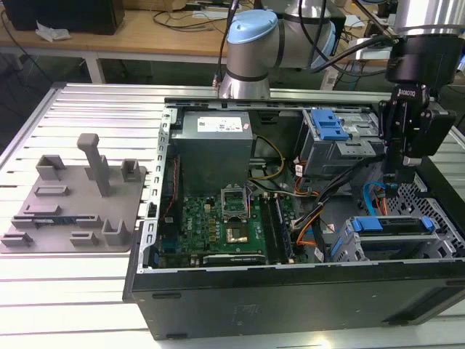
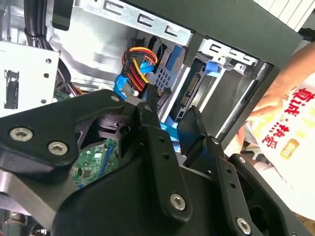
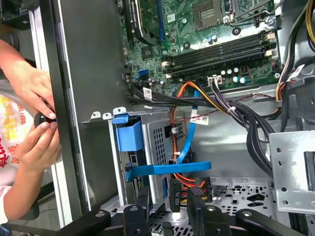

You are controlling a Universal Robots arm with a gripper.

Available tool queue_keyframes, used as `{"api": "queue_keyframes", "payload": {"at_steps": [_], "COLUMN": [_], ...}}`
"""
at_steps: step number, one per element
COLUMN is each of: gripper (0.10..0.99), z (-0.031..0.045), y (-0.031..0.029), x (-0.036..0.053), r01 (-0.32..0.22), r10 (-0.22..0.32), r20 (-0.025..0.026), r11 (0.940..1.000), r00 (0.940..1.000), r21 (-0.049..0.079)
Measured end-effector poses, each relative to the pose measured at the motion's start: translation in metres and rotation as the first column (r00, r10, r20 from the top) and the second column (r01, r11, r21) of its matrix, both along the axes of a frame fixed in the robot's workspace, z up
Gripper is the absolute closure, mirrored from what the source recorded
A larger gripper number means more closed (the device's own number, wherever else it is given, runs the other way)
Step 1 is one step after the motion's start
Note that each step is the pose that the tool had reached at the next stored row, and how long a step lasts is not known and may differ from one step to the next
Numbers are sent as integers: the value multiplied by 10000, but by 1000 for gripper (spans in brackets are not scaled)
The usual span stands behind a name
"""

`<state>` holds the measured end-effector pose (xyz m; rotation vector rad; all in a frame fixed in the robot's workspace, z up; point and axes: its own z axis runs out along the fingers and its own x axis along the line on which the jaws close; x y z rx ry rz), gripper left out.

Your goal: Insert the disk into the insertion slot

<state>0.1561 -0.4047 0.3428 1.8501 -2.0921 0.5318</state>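
In the first wrist view the frame edge cuts off the gripper [image 3: 169, 194] body and a person's hand [image 3: 30, 86] at the wrist.

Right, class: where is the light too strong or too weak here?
Exterior view: silver ribbed metal table washed out, black computer case dimmer inside. Second wrist view: black pincer dark against a bright hand. First wrist view: green circuit board evenly lit.

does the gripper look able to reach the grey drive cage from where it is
Probably yes: the gripper hangs over the open case close to the drive cage, with nothing between them.
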Motion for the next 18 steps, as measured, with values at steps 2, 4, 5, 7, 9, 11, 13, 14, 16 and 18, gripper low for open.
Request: {"api": "queue_keyframes", "payload": {"at_steps": [2, 4, 5, 7, 9, 11, 13, 14, 16, 18], "gripper": [647, 647, 647, 647, 647, 647, 647, 647, 647, 647], "z": [-17, -20, -21, -25, -33, -52, -78, -85, -96, -104], "y": [2, 5, 7, 22, 46, 87, 98, 100, 104, 127], "x": [-10, -21, -26, -31, -31, -31, -43, -48, -50, -51], "r01": [26, 46, 55, 64, 67, 66, 71, 70, 69, 71], "r10": [-26, -45, -55, -63, -65, -61, -63, -62, -60, -60], "r20": [56, 60, 62, 68, 85, 119, 149, 157, 164, 165], "r11": [10000, 10000, 10000, 9998, 9996, 9991, 9986, 9985, 9983, 9978], "r00": [10000, 10000, 10000, 10000, 9999, 9999, 9999, 9999, 9998, 9998], "r21": [-14, -54, -83, -179, -288, -417, -517, -536, -582, -653]}}
